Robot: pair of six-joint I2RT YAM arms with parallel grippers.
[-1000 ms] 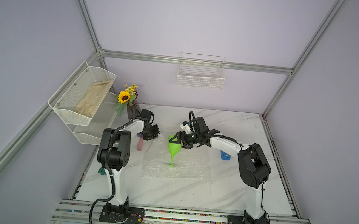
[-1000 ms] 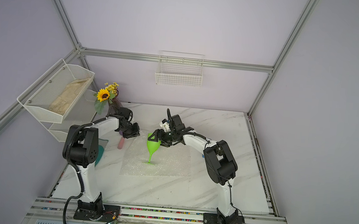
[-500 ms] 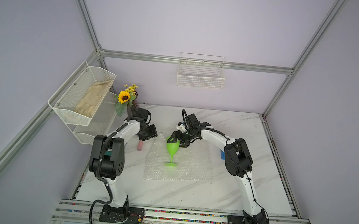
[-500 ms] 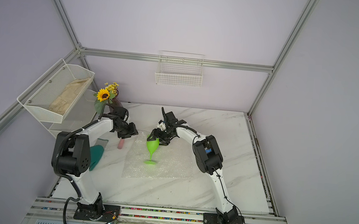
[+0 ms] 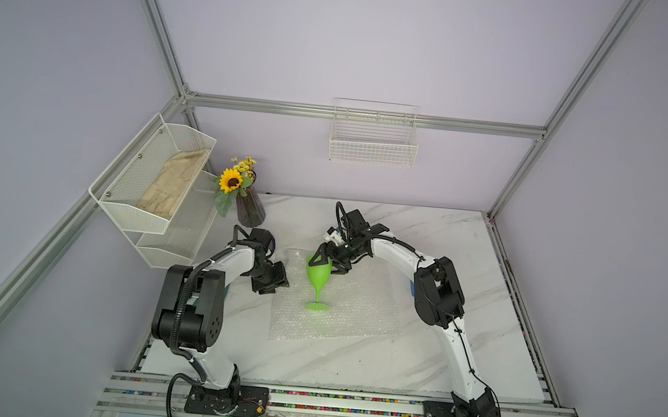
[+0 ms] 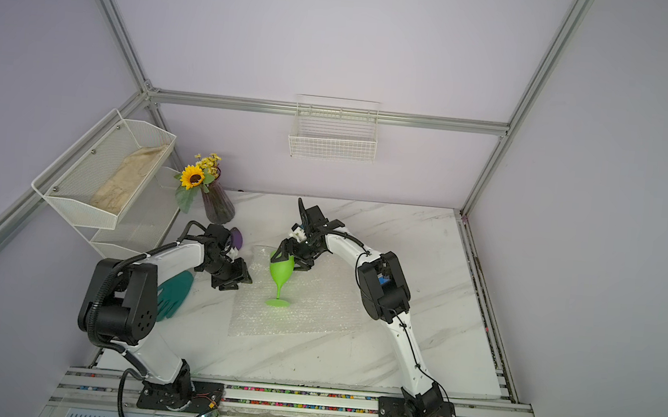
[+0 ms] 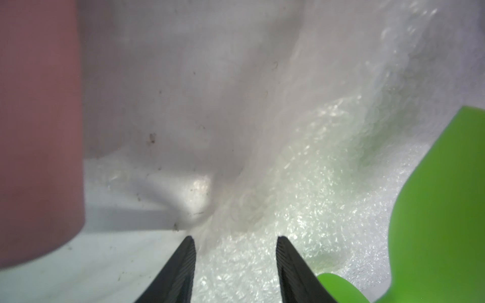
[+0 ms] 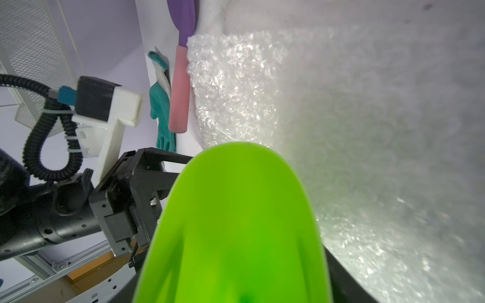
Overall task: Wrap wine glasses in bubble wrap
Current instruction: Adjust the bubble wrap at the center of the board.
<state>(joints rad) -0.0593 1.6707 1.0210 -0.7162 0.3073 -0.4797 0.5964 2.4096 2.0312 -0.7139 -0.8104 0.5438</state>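
Currently the right tool [image 5: 326, 261] is clamped on the bowl of the goblet [image 5: 319, 275]. It holds the goblet upright with its foot on the bubble wrap [image 5: 355, 316], which lies flat on the table [image 5: 426, 235] at frame centre in both top views. This grip probably steadies the goblet while the sheet is raised. The left tool [image 7: 235, 239] has its jaws apart over the sheet's left edge, placed to pinch it. Compared with one second ago, the left tool sits lower in the frame; the goblet has been lowered a little.
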